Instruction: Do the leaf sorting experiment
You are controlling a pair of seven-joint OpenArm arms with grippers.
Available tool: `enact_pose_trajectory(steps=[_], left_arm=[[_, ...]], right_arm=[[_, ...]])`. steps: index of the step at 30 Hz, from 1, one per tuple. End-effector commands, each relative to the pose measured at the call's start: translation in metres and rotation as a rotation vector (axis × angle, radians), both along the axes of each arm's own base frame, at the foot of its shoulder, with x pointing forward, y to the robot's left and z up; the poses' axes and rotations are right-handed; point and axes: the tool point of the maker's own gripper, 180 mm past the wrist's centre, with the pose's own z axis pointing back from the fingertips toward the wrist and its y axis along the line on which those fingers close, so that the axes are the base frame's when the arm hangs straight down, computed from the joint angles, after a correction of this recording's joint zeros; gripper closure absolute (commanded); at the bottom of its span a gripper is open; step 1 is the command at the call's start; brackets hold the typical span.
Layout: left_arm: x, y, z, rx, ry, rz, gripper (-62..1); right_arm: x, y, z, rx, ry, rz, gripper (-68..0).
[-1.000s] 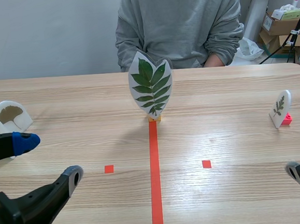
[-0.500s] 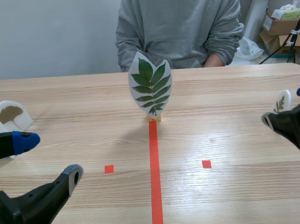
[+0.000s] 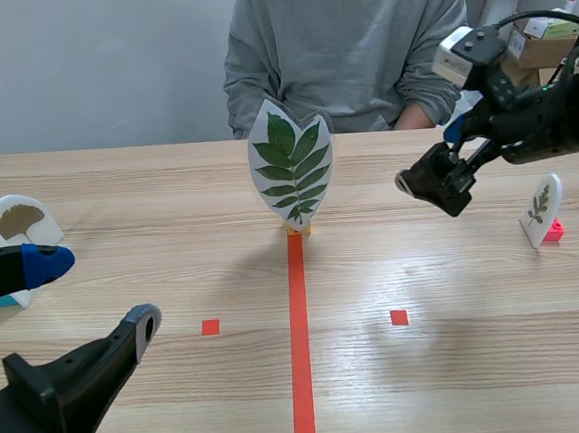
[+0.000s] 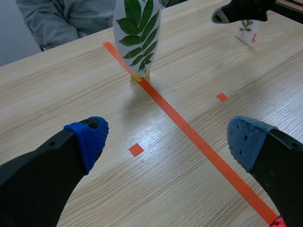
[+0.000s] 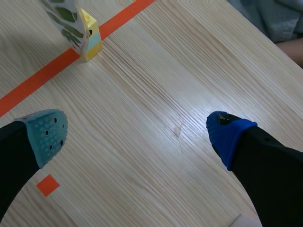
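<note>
One second, and the right gripper has swung inward, jaws wide, likely targeting the leaf card. The left gripper idles, jaws wide.

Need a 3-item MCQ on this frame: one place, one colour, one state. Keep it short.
1. Where does the large green leaf card stand?
A) at the far end of the orange tape line
B) on a tape square
C) lying flat near the robot

2. What colour is the block under the small leaf card?
A) yellow
B) red
C) blue

3. How is the right tool?
A) shut on a card
B) shut on nothing
C) open, empty

Answers:
1 A: its yellow base sits where the line ends.
2 B: red shows beside the card's foot.
3 C: its fingers stand apart with only bare table between them.
</note>
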Motion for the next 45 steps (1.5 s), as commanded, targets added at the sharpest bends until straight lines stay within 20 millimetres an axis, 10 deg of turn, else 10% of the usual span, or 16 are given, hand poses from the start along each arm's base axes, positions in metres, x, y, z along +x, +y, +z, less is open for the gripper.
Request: enact_pose_trajectory(steps=[1,28,45], left_arm=[[0.0,-0.001,0.004,-0.023,-0.01,0.006,-53.6],[0.001,-0.001,0.004,-0.041,-0.01,0.027,-53.6],[0.001,-0.001,0.005,-0.041,-0.01,0.027,-53.6]], right_arm=[[0.01,0.013,0.016,0.024,-0.051,0.026,-59.9],[0.029,0.159,-0.01,0.091,-0.045,0.251,-59.9],[0.027,0.165,-0.008,0.157,-0.078,0.245,-18.9]])
